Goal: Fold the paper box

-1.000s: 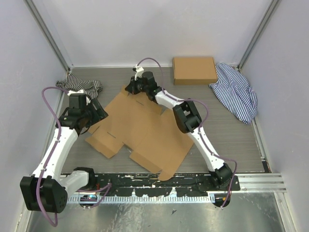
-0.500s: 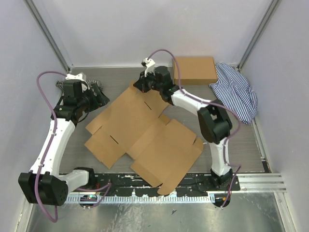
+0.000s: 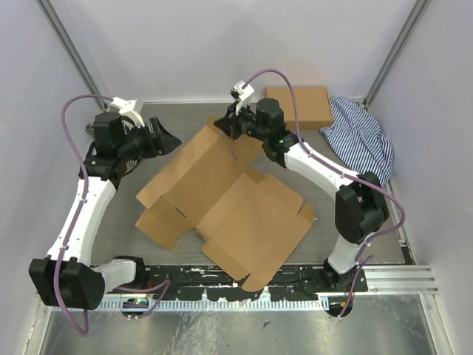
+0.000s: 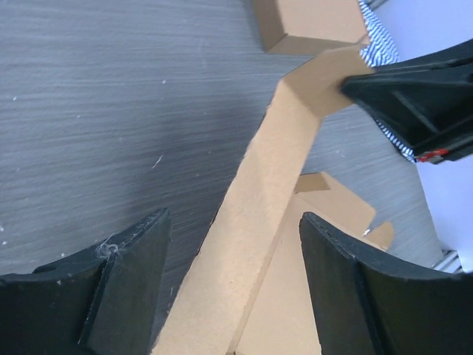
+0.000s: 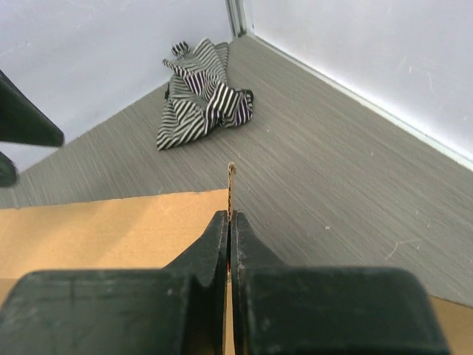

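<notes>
Grey counter [image 3: 355,214] is carrying the paper box [image 3: 244,214], front panel lying flat, back half lifted steeply; my right claw [image 3: 230,127] is pinching one flap [image 3: 214,144] up, left claw [image 3: 171,139] hovering spread.

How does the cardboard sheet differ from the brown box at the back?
The paper box is an unfolded die-cut sheet; the ready-made box is closed up. The paper box spreads over far more table than the ready-made box. The right gripper pinches a raised flap of the paper box; the ready-made box lies flat, ungripped. Both are plain brown cardboard.
</notes>
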{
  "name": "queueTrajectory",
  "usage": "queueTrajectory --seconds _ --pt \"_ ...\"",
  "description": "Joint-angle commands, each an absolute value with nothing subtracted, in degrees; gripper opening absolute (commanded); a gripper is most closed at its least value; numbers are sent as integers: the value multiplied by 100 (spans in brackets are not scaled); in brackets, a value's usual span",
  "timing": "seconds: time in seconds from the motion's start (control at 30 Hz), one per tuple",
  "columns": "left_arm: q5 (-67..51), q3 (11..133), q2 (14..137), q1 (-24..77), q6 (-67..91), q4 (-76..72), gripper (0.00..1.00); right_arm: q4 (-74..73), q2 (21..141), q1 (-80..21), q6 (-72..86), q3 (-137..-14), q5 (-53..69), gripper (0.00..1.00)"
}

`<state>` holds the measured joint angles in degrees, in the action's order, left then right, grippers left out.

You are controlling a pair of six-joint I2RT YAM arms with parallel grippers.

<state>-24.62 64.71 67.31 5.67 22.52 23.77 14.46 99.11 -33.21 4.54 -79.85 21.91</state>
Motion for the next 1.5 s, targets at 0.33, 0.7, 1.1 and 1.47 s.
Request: queueTrajectory --seconds 0.33,0.7,1.1,1.47 --pt "-3802 6115 6964 545 2293 1272 77 1340 8677 -3177 214 -7242 2592 1" --pt "-5834 5889 7593 545 3476 107 66 1283 8320 -3164 191 -6997 2496 1" --pt "-5639 5866 7698 735 3048 794 63 1364 8118 -3094 324 -6882 2588 1" --pt "-5482 6214 7855 1428 2603 1480 45 1214 8112 -3024 354 -6937 2521 1"
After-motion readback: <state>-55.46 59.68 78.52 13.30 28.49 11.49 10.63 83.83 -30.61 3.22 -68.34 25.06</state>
